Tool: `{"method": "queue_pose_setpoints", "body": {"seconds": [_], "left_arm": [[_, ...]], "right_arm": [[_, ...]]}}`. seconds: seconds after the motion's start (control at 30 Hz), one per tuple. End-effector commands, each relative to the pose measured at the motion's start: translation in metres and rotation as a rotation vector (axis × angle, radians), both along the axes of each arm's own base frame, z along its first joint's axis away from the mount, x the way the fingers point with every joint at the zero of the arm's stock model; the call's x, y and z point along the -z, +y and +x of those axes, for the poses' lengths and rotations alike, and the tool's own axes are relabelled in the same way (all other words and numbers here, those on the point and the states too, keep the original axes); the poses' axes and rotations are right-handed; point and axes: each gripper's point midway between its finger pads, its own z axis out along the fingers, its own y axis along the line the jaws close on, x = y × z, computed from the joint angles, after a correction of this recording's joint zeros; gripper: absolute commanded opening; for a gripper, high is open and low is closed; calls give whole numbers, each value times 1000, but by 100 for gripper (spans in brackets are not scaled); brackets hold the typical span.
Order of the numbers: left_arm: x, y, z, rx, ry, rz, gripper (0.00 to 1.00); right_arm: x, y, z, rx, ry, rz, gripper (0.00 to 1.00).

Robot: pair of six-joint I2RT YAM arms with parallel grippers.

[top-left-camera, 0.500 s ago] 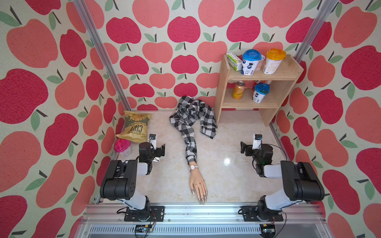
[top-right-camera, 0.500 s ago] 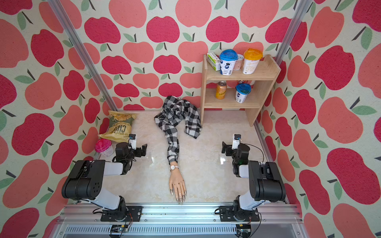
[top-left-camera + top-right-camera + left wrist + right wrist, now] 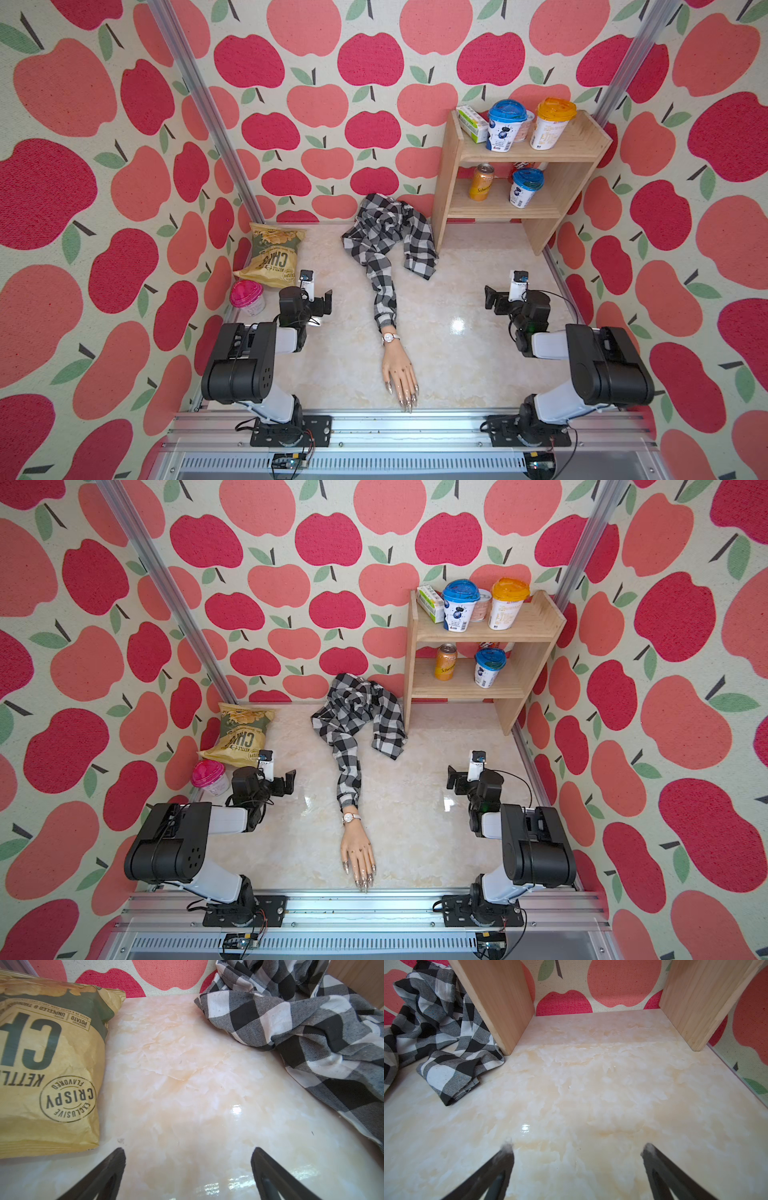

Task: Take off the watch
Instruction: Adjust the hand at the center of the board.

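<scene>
My left gripper [image 3: 188, 1151] has its jaws spread wide with nothing between them, and my right gripper [image 3: 576, 1147] is the same. Each hangs over bare table [image 3: 591, 1095], and neither wrist camera shows what I'm after.

I take the mannequin hand [image 3: 400, 370] as my landmark. It lies flat with the fingers pointing at the near rail, and the forearm runs straight back from it into the checked sleeve [image 3: 384, 286]. The watch [image 3: 390, 338] sits on the wrist just behind that hand, between it and the sleeve cuff, dial up. Both top views show it.

The two grippers flank the forearm, farther back than the hand, level with the sleeve and well apart from the wrist. In both top views the left one is nearer, so I'd lead with it, coming in and toward the rail.

The strap crosses the wrist at right angles to the forearm. It is thin and pale, with a small round white dial in a rose-gold rim. I can't make out the clasp.
</scene>
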Motion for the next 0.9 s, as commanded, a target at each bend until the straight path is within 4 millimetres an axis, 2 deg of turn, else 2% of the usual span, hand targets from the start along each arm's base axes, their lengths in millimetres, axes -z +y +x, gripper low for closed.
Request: {"method": "queue_pose_setpoints", "body": {"seconds": [0.0,0.23,0.33,0.5,0.7,0.87], "left_arm": [[-10,-1,7,12,-26,-16,97],[-10,-1,7,7,-27,-7,97],[-11,5,8,-36,-21,-2,97],[-15,9,11,-75,-12,21,97],[-37,13,22,-125,102,45,97],[-78,-1,27,-133,90,39,97]], "right_arm": [[-5,-2,4,4,-20,-10,100],[-5,-2,4,3,-19,-10,100],[-5,-2,3,1,-19,-6,100],[-17,-3,9,2,16,-7,100],[-61,-9,15,47,68,48,100],[-76,-8,18,88,189,231,100]]}}
